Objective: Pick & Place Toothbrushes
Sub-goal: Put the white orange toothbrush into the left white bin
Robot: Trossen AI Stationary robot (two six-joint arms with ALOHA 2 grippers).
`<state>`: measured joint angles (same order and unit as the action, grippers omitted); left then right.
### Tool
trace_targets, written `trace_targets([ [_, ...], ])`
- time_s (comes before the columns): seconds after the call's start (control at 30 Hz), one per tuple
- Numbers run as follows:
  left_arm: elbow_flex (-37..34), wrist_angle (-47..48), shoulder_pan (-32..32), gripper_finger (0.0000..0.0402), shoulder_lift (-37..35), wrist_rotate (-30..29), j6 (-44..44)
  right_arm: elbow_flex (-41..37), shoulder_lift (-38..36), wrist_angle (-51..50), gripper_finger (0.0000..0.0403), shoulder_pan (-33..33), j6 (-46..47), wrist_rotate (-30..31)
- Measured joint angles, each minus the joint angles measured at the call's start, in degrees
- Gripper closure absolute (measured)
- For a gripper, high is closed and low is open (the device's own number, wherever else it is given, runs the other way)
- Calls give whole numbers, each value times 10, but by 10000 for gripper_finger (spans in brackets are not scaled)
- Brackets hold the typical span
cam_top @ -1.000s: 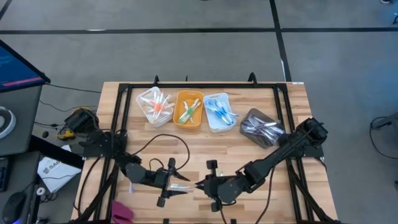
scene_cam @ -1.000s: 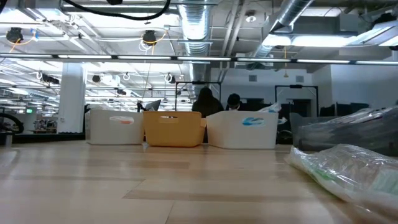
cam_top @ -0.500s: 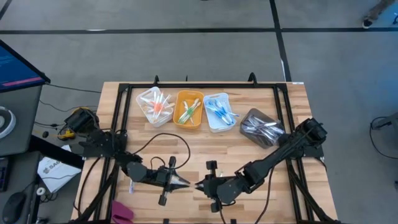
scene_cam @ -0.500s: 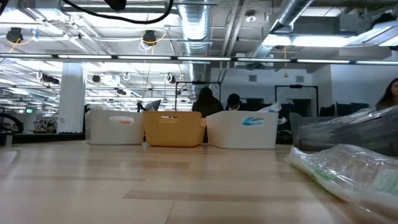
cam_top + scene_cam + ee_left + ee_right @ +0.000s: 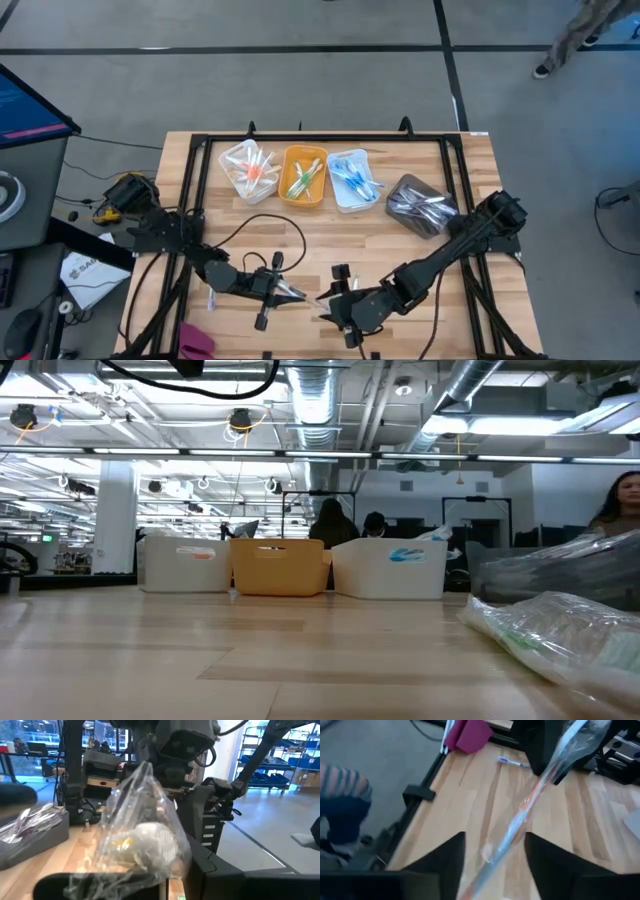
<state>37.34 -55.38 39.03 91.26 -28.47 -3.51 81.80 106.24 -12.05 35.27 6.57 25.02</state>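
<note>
High view has my left gripper [image 5: 296, 294] clamped on one end of a wrapped toothbrush [image 5: 308, 297] at the near middle of the table [image 5: 470, 170], with my right gripper [image 5: 327, 306] spread apart just beside the other end. Left wrist view shows crinkly clear film bunched round the head. My guess: it's light and stiff inside but the wrap is slippery, so I'd pinch the hard handle, not loose film.

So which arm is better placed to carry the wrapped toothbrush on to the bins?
Left. The left gripper is shut on the wrapped toothbrush, while the right gripper stands open. It also sits nearer the bins.
</note>
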Motion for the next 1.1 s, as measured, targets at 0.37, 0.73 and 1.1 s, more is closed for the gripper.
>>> trace_targets([
  [0.37,0,4,10,390,0,-15,-1,0,0,-58,132,0,-7,91],
  [0.73,0,0,26,390,0,-12,-6,0,-45,-120,132,32,15,101],
  [1.1,0,1,34,390,0,-52,-7,0,-73,-212,132,64,75,161],
])
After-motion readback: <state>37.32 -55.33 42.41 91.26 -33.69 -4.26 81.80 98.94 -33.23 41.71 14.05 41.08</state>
